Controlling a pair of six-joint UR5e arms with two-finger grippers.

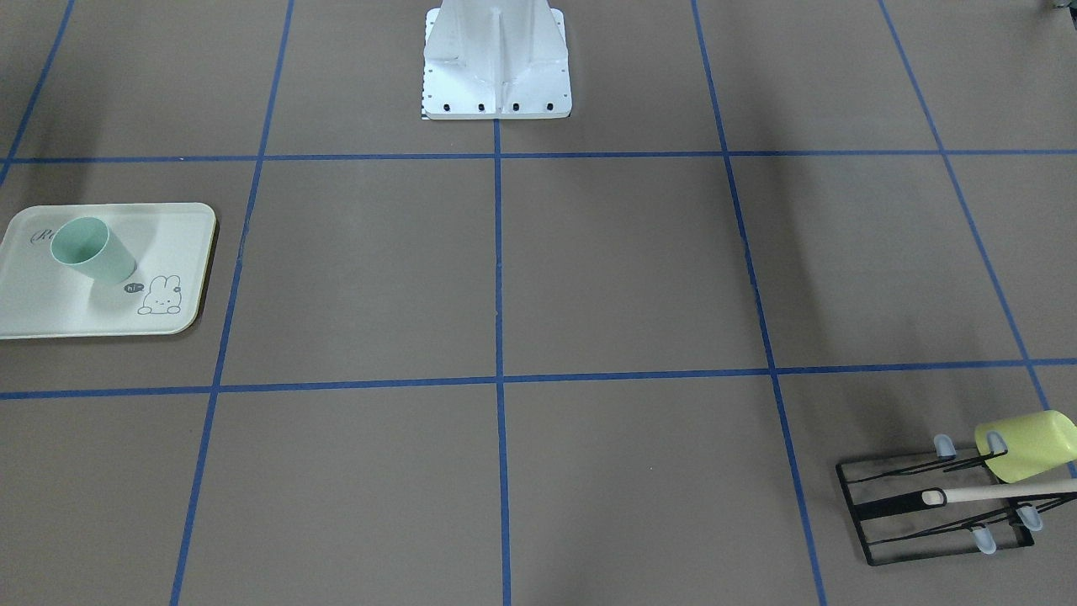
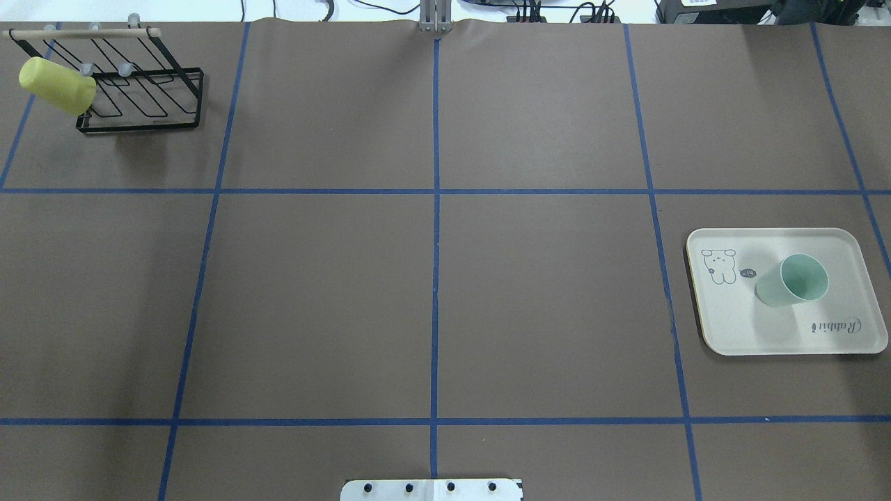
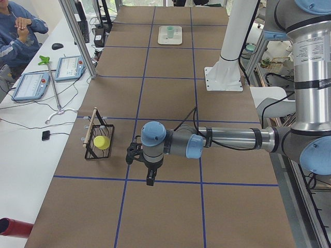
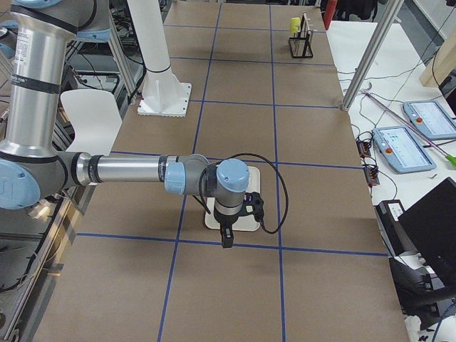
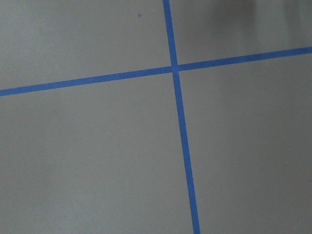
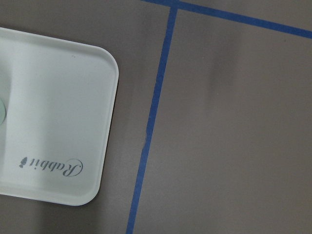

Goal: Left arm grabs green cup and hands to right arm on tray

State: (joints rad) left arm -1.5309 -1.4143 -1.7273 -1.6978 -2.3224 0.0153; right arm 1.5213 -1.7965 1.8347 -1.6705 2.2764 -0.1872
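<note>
The green cup point(image 2: 793, 280) stands upright on the cream tray point(image 2: 766, 334) at the table's right side; both also show in the front-facing view, cup point(image 1: 91, 250) on tray point(image 1: 50, 311). The left gripper point(image 3: 150, 178) shows only in the exterior left view, hanging above bare table near the rack; I cannot tell if it is open or shut. The right gripper point(image 4: 226, 241) shows only in the exterior right view, above the tray's point(image 4: 253, 177) near edge; I cannot tell its state. The right wrist view shows the tray's point(image 6: 58, 107) corner with its "Rabbit" script.
A yellow-green cup point(image 2: 56, 85) hangs on a black wire rack point(image 2: 139, 90) at the far left corner. The white robot base point(image 1: 496, 67) stands at the table's near middle edge. An operator point(image 3: 20, 26) sits beside the table.
</note>
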